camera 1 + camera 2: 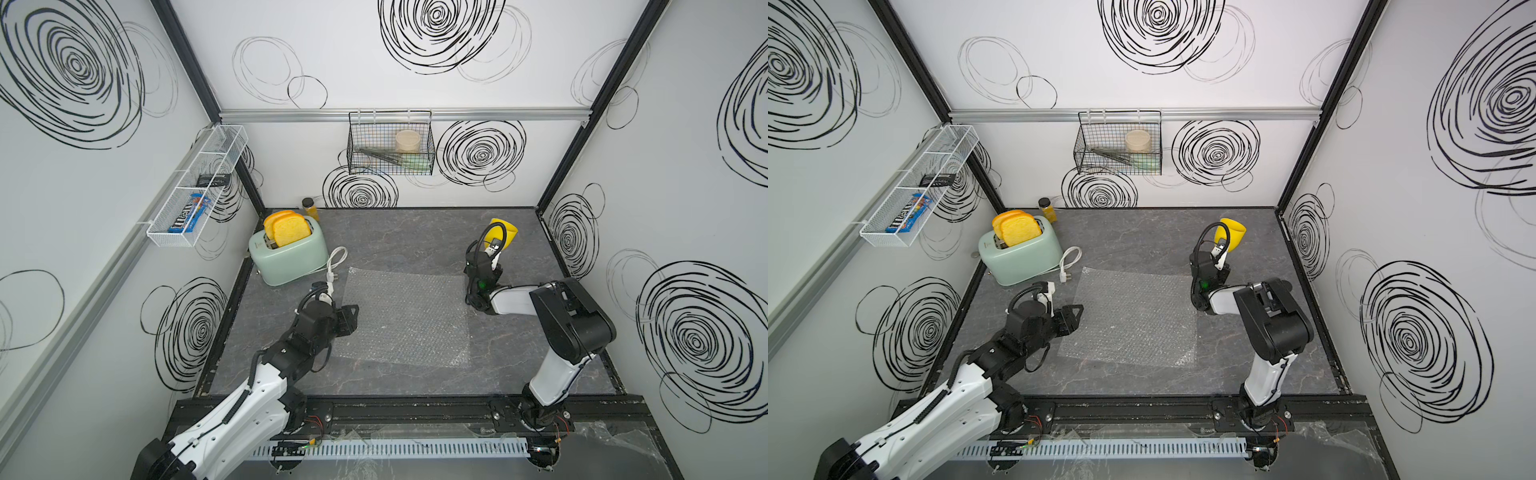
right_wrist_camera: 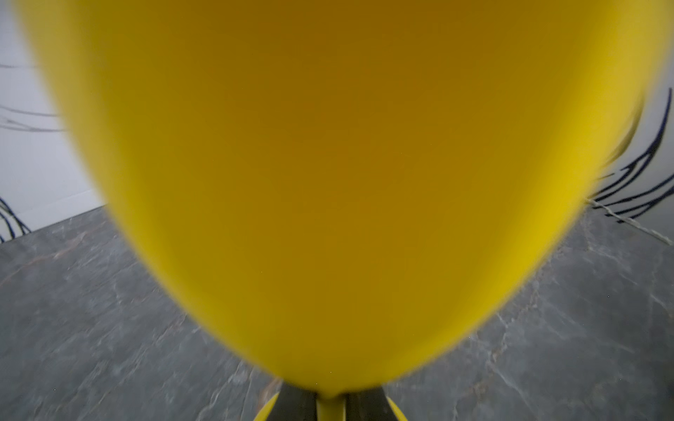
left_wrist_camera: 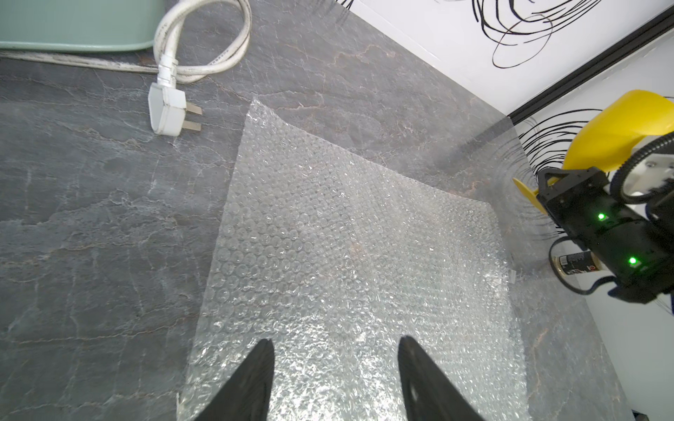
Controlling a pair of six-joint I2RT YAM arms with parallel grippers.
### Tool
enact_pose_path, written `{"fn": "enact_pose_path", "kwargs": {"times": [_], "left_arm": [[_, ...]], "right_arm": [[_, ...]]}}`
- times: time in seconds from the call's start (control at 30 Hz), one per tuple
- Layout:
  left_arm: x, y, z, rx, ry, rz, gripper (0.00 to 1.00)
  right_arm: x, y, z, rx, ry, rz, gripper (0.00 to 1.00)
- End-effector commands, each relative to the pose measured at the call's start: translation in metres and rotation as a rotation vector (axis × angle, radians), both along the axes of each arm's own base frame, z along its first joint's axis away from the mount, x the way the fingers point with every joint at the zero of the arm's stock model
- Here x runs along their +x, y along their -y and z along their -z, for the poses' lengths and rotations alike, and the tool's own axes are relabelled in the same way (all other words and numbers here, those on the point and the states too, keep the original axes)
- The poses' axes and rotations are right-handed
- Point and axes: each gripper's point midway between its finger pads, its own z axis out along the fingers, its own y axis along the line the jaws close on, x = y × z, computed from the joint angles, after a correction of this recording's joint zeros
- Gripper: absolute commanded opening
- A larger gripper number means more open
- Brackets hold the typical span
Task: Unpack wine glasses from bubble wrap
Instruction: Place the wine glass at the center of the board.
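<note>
The bubble wrap point(image 1: 407, 316) point(image 1: 1133, 320) lies spread flat in the middle of the grey table, with nothing on it. My left gripper point(image 3: 335, 346) point(image 1: 351, 318) hovers open over its left edge, fingers apart and empty. The yellow wine glass point(image 1: 509, 235) point(image 1: 1233, 232) point(image 3: 620, 127) is at the back right, off the wrap, and leans toward the right wall. My right gripper point(image 2: 330, 402) is shut on its stem, just under the cup point(image 2: 346, 164), which fills the right wrist view. The foot's edge point(image 3: 525, 189) shows beside the gripper body.
A mint toaster point(image 1: 289, 257) with two yellow bread slices point(image 1: 286, 230) stands at the back left. Its white cord and plug point(image 1: 334, 266) lie close to the wrap's far left corner. A small bottle point(image 1: 309, 208) stands behind the toaster. Wire baskets point(image 1: 390, 143) point(image 1: 197, 187) hang on the walls.
</note>
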Motion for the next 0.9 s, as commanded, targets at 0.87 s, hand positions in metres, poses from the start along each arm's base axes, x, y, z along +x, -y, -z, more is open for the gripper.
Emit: {"fn": "enact_pose_path", "kwargs": {"times": [0.87], "left_arm": [[0.003, 0.013, -0.029, -0.112, 0.040, 0.027, 0.60]], "right_arm": [[-0.103, 0.013, 0.075, -0.010, -0.114, 0.300, 0.13]]}}
